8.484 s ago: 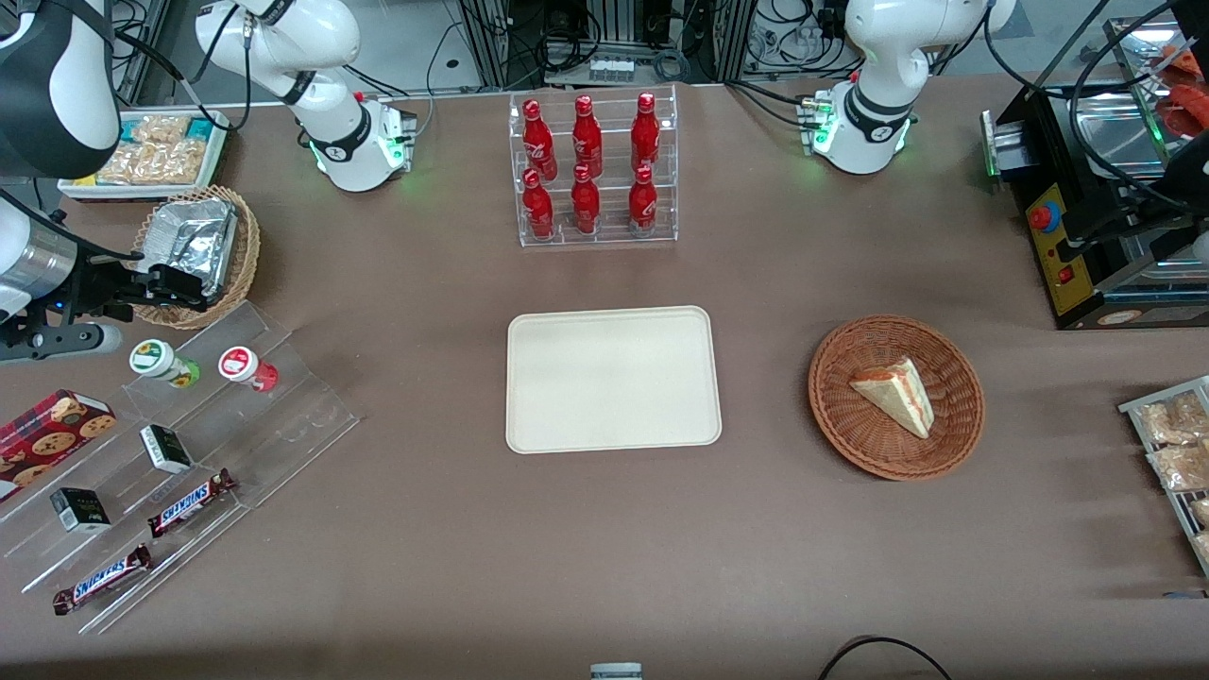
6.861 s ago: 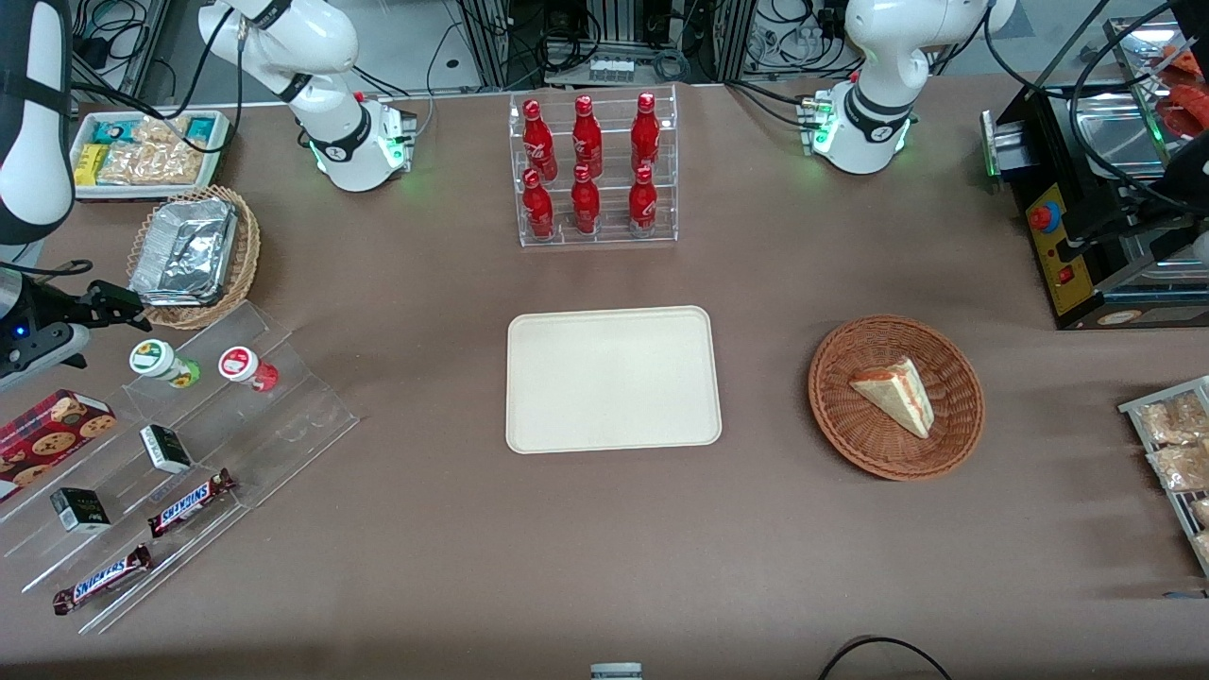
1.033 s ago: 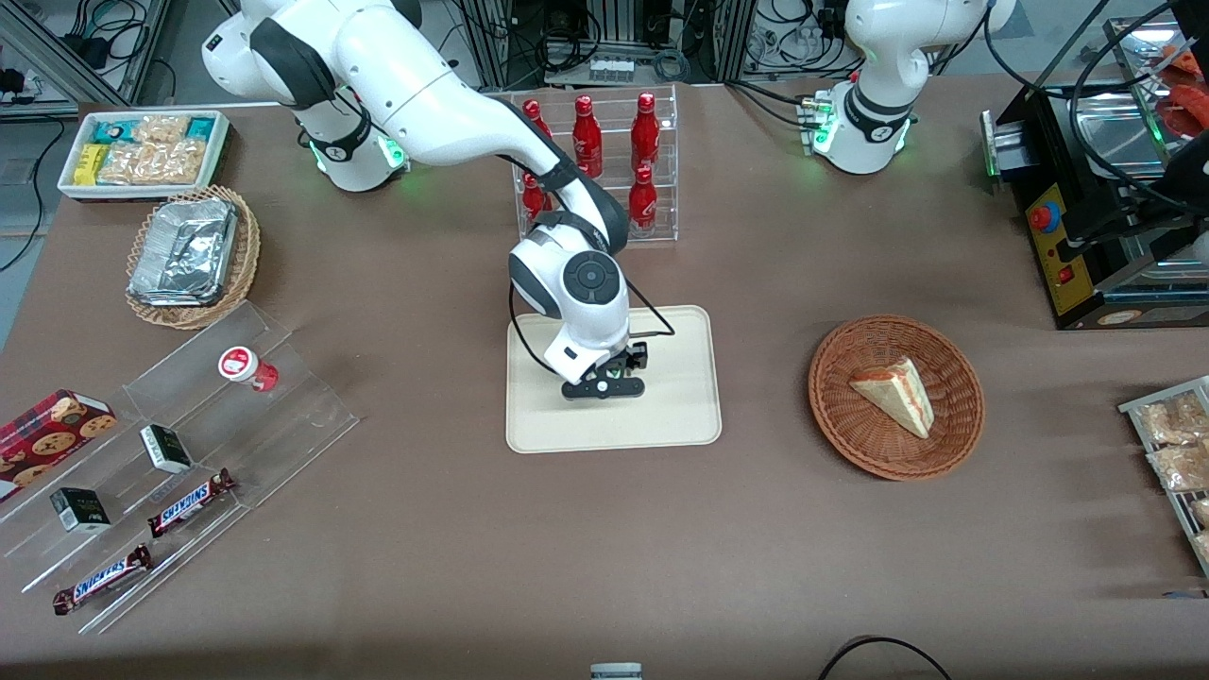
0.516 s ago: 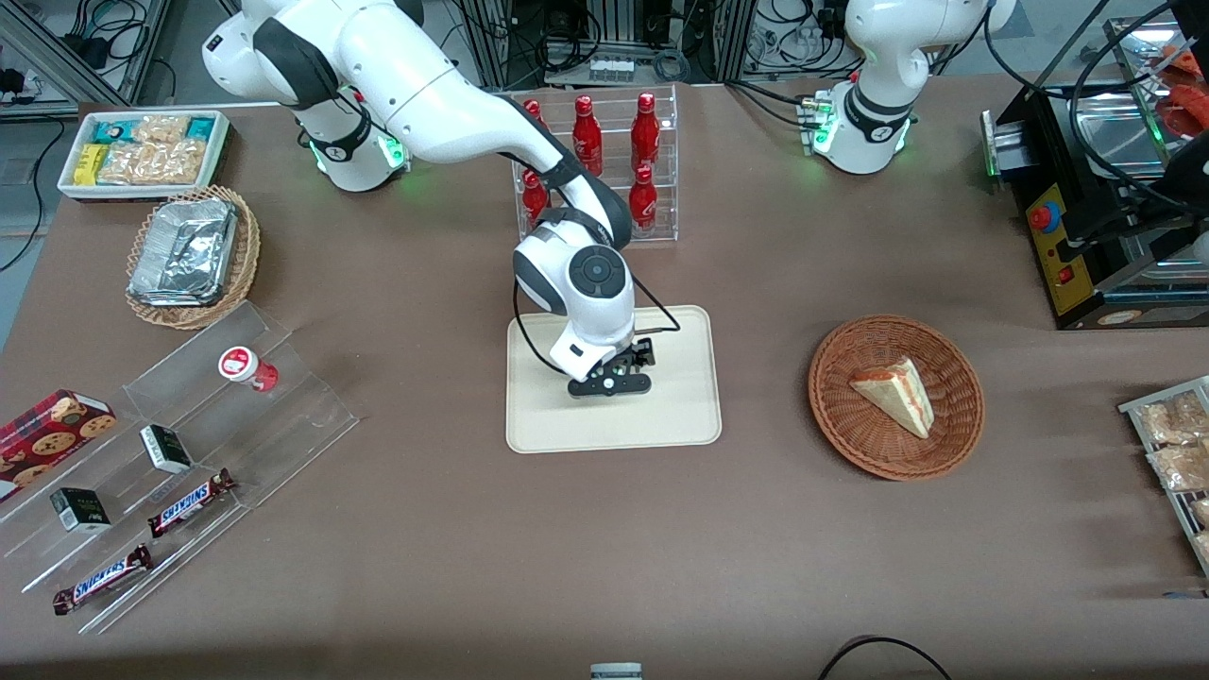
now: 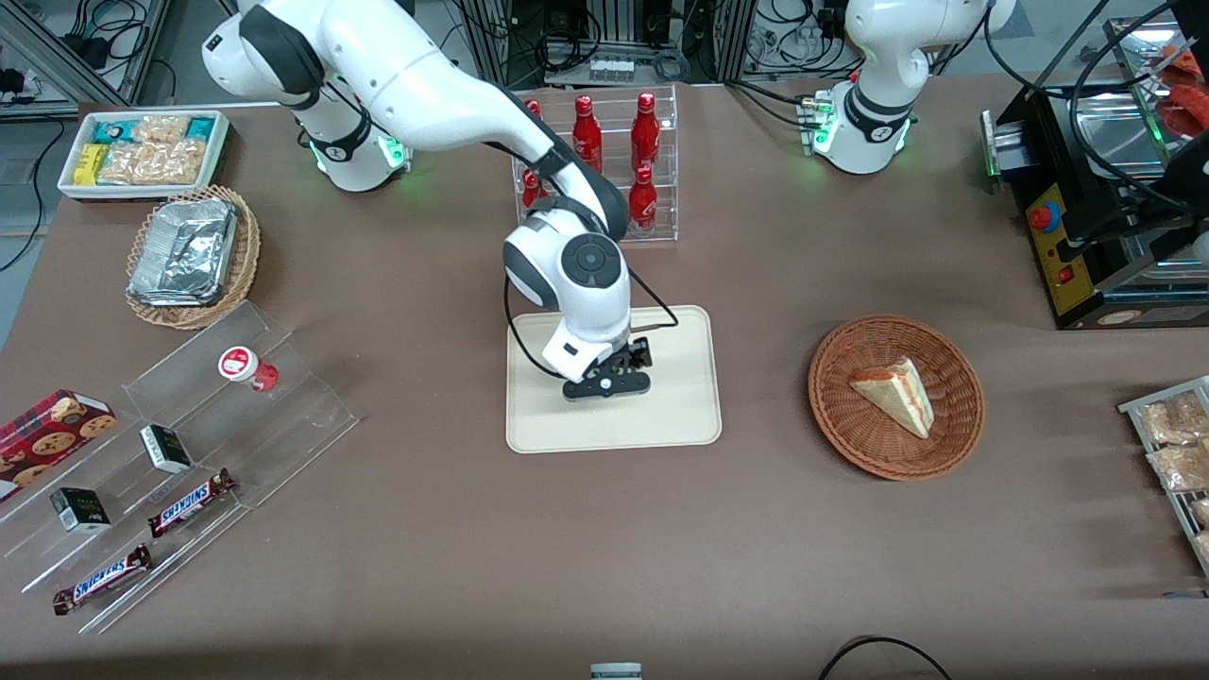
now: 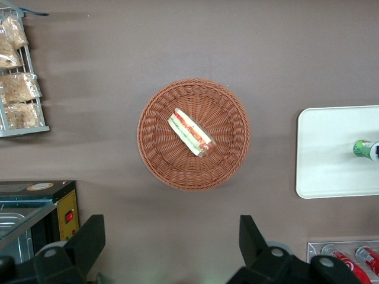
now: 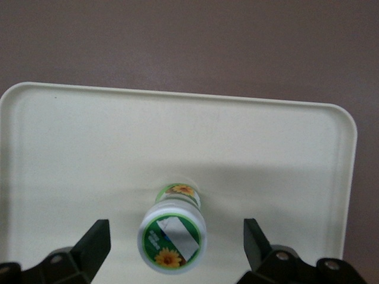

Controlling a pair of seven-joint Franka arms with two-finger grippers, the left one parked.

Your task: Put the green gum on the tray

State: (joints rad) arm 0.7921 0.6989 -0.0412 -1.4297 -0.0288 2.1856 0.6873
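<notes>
The green gum [image 7: 172, 236] stands upright on the cream tray [image 7: 284, 154], its white lid with a green and yellow mark facing the wrist camera. My right gripper [image 7: 176, 239] is open above the tray, one finger on each side of the bottle with a clear gap to it. In the front view the gripper [image 5: 607, 382] hangs over the middle of the tray [image 5: 680, 420] and hides the gum. The left wrist view shows the gum [image 6: 367, 149] on the tray [image 6: 328, 171].
The red-lidded gum bottle [image 5: 244, 365] stands on a clear stepped stand with snack bars, toward the working arm's end. A wicker basket [image 5: 855, 444] with a sandwich lies toward the parked arm's end. A rack of red bottles [image 5: 593, 170] stands farther from the front camera than the tray.
Several seconds ago the green gum stood on the clear stand beside the red one; now it is on the tray. Over the last second the gripper has shifted only slightly above the tray.
</notes>
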